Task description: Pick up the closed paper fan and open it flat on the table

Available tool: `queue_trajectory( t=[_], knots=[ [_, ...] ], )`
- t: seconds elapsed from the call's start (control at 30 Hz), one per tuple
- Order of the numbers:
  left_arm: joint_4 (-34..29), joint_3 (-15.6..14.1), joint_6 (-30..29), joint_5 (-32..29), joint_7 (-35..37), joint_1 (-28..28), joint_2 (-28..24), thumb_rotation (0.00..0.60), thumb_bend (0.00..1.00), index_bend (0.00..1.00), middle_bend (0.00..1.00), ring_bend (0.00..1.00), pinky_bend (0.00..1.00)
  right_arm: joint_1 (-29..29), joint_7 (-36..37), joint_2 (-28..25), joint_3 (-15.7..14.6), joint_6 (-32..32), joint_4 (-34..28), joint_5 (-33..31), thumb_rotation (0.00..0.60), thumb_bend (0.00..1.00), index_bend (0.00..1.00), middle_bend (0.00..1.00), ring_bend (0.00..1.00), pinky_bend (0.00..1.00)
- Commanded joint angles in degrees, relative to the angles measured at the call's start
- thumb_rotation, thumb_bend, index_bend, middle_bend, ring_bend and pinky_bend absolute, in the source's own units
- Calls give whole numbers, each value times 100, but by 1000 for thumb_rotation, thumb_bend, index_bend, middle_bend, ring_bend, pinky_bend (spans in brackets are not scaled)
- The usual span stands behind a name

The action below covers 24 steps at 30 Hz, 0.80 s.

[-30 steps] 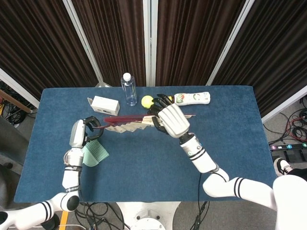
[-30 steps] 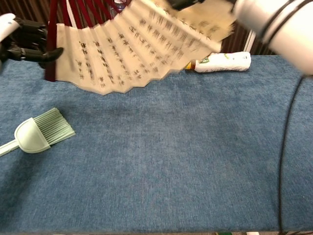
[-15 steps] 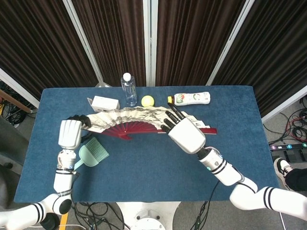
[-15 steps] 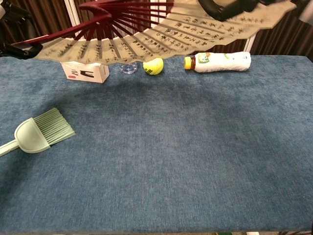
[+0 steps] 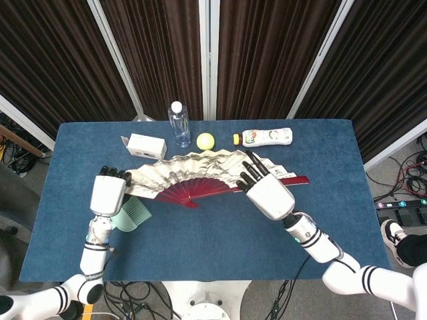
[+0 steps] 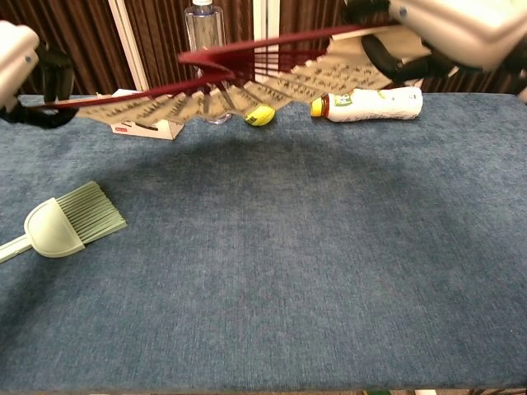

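One fan, two bottles (one lying), one ball, one box, one brush.

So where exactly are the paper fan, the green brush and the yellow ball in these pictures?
paper fan (image 5: 200,167), head view, on the painted paper leaf.
green brush (image 6: 58,226), chest view, on its pale green head.
yellow ball (image 5: 205,141), head view, on the middle of the ball.

Green brush, white box, clear bottle, yellow ball (rear), lying bottle.
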<state>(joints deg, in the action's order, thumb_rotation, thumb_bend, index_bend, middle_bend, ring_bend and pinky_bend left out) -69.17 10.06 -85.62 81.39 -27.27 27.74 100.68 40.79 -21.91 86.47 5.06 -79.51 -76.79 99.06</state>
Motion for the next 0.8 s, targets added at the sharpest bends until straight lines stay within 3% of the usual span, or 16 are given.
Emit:
queue_trajectory(
  t=[0.03,0.13,0.17,0.27,0.37,0.53,0.8],
  knots=[
    [283,-197,-13,170,-9,-34,197,600,324,600,644,545,445,-298,531,512,-197,-328,689,46,600,651,512,468,202,26],
    [242,-368,270,137,-118,-54,198,600,267,429,523,468,401,-490,758,771,-293,-351,1062,-76,600,547,391,397,135,2],
    [132,-405,401,79,-204,-61,152,600,212,330,431,384,363,-541,817,829,-318,-314,1127,-135,600,465,307,345,89,0],
    [-562,-456,919,-214,-327,-57,-175,600,79,183,234,179,264,-730,854,865,-391,-13,1025,-464,600,215,55,150,3,0],
    [-1136,-475,1276,-320,-264,6,-556,600,22,130,141,79,197,-855,649,680,-395,288,636,-776,600,30,0,10,0,0],
    [-1772,-487,1902,-455,133,170,-1159,600,3,92,74,4,129,-948,478,245,-350,756,-94,-1230,600,0,0,0,0,0],
    [-2397,-553,2726,-564,987,383,-1971,600,0,85,66,0,115,-884,567,-594,-335,1628,-989,-1802,600,0,0,0,0,0]
  ],
)
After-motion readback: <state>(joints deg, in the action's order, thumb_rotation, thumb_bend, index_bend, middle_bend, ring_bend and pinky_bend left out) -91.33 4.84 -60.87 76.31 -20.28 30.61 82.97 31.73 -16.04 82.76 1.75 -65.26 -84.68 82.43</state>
